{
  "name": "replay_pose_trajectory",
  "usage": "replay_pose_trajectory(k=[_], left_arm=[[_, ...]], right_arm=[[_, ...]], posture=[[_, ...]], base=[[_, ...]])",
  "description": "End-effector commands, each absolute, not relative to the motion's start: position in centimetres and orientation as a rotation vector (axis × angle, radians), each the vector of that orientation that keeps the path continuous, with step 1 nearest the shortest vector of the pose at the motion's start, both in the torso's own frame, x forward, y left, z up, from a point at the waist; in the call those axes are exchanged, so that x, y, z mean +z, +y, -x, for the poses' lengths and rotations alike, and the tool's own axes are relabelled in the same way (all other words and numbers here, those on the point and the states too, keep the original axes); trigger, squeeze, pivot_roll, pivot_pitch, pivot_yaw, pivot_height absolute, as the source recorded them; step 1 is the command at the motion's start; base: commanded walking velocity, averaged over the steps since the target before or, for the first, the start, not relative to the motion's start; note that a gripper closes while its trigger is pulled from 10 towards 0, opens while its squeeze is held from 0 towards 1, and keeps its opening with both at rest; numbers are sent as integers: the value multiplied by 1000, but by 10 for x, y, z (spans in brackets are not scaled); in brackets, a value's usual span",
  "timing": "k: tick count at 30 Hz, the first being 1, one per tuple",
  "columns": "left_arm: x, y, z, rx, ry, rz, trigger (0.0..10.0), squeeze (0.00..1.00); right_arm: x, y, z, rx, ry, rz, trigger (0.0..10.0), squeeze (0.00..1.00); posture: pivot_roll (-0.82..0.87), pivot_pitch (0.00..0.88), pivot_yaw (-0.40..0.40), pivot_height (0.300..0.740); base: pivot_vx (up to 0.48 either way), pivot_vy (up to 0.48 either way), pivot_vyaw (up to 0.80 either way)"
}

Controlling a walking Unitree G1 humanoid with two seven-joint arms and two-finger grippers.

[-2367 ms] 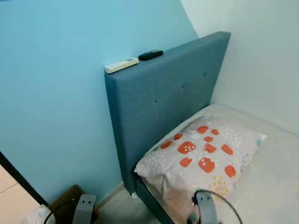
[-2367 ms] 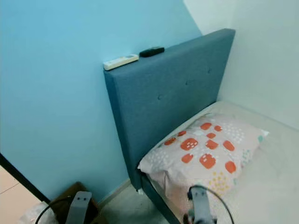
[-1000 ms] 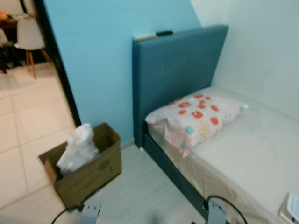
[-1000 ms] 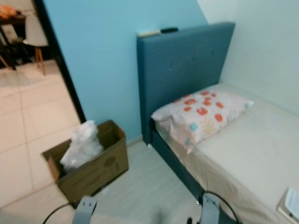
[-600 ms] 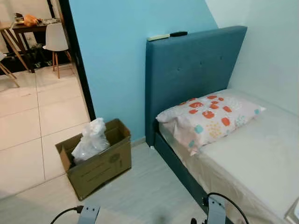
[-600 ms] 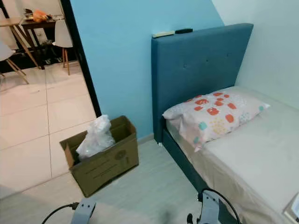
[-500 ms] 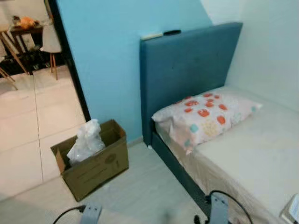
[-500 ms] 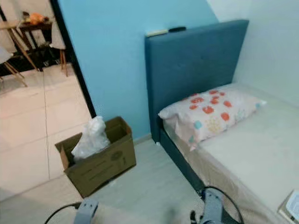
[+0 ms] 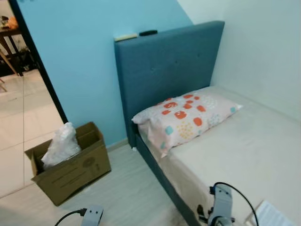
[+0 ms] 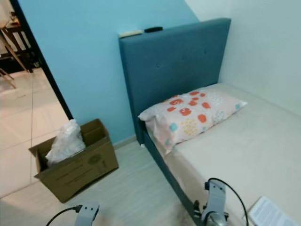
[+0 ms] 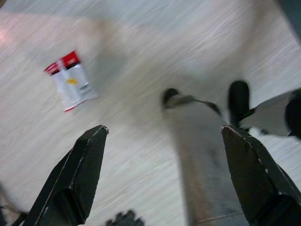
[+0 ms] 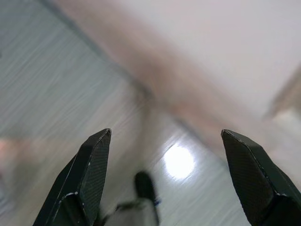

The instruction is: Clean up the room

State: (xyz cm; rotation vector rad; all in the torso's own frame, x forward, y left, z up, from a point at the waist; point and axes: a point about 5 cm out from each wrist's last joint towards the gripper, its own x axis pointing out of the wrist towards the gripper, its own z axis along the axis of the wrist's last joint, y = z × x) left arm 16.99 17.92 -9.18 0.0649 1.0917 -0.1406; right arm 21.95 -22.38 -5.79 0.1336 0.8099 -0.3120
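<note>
Blue fabric covers the headboard (image 9: 169,75) at the head of a bed (image 9: 244,150) that I see from the head camera, set against a light blue wall (image 9: 70,61) on the left and a white wall on the right. Two remotes lie on top of the headboard, a white one (image 9: 125,36) and just beside it a black one (image 9: 148,33). A pillow (image 9: 186,117) with orange and teal patches lies on the bare mattress, its end touching the headboard. Some white printed paper (image 10: 269,213) rests on the mattress at the near corner.

On the pale wood floor (image 9: 122,188) left of the bed stands an open cardboard box (image 9: 70,165), with a crumpled clear plastic bag (image 9: 60,145) sticking out of it. Beyond the box a dark door frame opens onto a tiled room.

Both arms hang low at my sides. The left gripper (image 11: 164,174) points down at the floor, its two black fingers spread wide with nothing between them. In that wrist view a small white and red packet (image 11: 70,81) lies flat on the floor, well apart from the fingers, and part of my own leg is blurred nearby. The right gripper (image 12: 164,176) is also spread wide and empty, above blurred floor beside the bed's edge.
</note>
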Motion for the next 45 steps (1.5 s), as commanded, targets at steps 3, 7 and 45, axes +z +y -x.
replay_pose_trajectory(k=[3,7,45], left_arm=[[-92,185,-169,-115,1089,-83,10000,0],[-92,185,-169,-99,1093,-82,10000,0],[-93,184,-167,-92,1130,-64,10000,0]], right_arm=[[-52,-223,-229,-330,765,-151,10000,0],[-49,-227,-232,-341,752,-156,10000,0],[-49,-242,-227,-495,742,-305,10000,0]], posture=[[18,0,-2,715],[18,0,-3,715],[16,0,-3,715]], base=[[0,-160,0],[0,0,0],[-177,-93,0]])
